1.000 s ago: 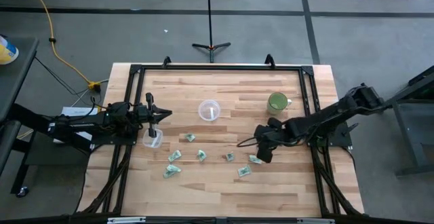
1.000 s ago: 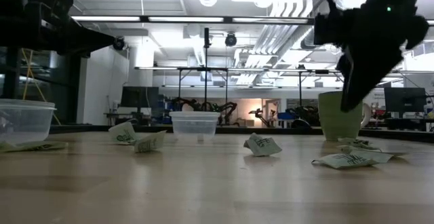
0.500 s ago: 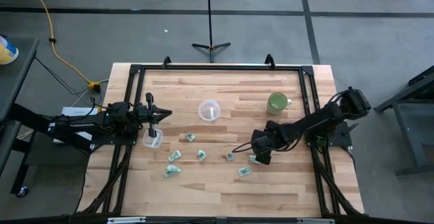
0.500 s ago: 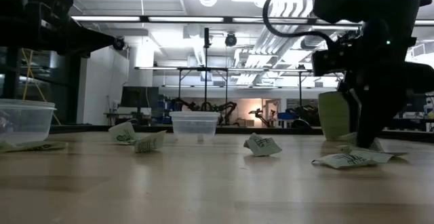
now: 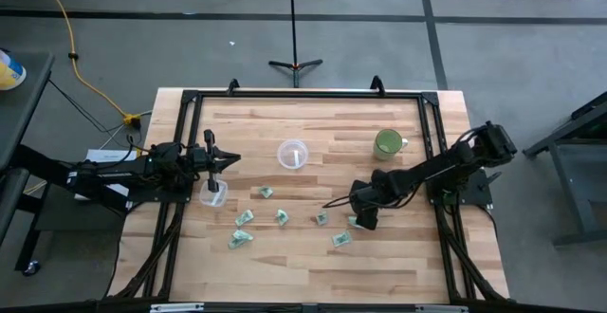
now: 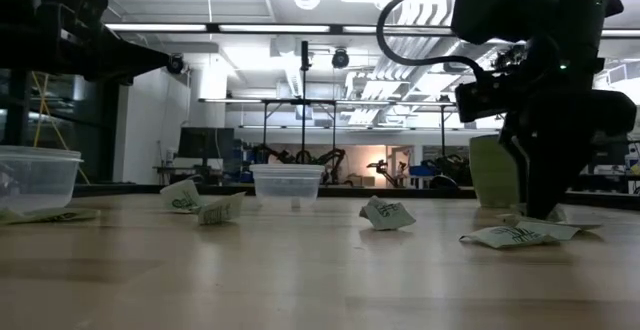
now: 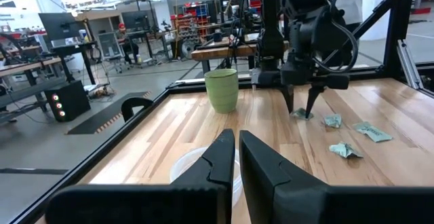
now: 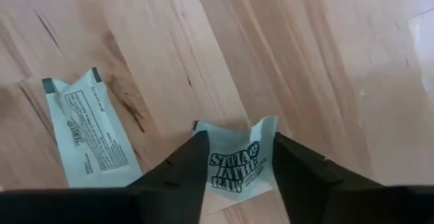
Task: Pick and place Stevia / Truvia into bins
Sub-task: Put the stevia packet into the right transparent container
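Wooden table [image 5: 313, 261] is carrying scattered sachets; the right gripper [image 5: 363, 220] is straddling one sachet [image 8: 239, 161] with parted fingers, gripping nothing, while the left gripper [image 5: 223, 161] is waiting, closed, over a clear cup [image 5: 213, 193].

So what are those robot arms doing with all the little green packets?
The right gripper is down at the table with its fingers open on either side of one Stevia sachet, about to pinch it. More sachets lie scattered on the wood. The left gripper waits, shut, above a clear cup. Another clear cup stands farther back, near a green cup.
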You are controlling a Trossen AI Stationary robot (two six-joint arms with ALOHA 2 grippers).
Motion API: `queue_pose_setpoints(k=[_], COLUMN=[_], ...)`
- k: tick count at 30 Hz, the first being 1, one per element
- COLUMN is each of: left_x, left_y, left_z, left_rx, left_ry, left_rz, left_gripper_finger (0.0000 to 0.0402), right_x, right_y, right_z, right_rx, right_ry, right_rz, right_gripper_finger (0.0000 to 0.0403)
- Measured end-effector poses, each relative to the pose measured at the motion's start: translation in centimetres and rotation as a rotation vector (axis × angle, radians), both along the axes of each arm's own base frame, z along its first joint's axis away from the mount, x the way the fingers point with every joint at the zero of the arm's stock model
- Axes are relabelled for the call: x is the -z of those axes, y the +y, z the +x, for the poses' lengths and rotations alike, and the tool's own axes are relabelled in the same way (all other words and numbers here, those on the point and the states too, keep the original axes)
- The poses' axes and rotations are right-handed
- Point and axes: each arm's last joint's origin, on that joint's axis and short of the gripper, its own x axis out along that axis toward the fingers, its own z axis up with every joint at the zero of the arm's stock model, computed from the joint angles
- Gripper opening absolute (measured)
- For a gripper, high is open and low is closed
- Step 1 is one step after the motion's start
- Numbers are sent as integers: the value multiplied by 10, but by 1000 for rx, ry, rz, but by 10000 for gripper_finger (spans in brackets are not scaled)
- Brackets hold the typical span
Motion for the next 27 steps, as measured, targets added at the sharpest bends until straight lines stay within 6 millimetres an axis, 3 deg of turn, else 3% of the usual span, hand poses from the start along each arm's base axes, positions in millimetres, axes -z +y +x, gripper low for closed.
queue_pose_setpoints(k=[12, 17, 27], left_x=[0, 0, 0], left_y=[0, 0, 0], left_z=[0, 0, 0], left_rx=[0, 0, 0], left_ry=[0, 0, 0], left_rz=[0, 0, 0], left_gripper_finger=[60, 61, 60], right_x=[-2, -10, -50], right_y=[-13, -28, -75], right_z=[9, 34, 78], right_rx=[-7, -110, -190], right_ry=[-67, -297, -830], right_rz=[8, -48, -387], right_gripper_finger=[45, 6, 4])
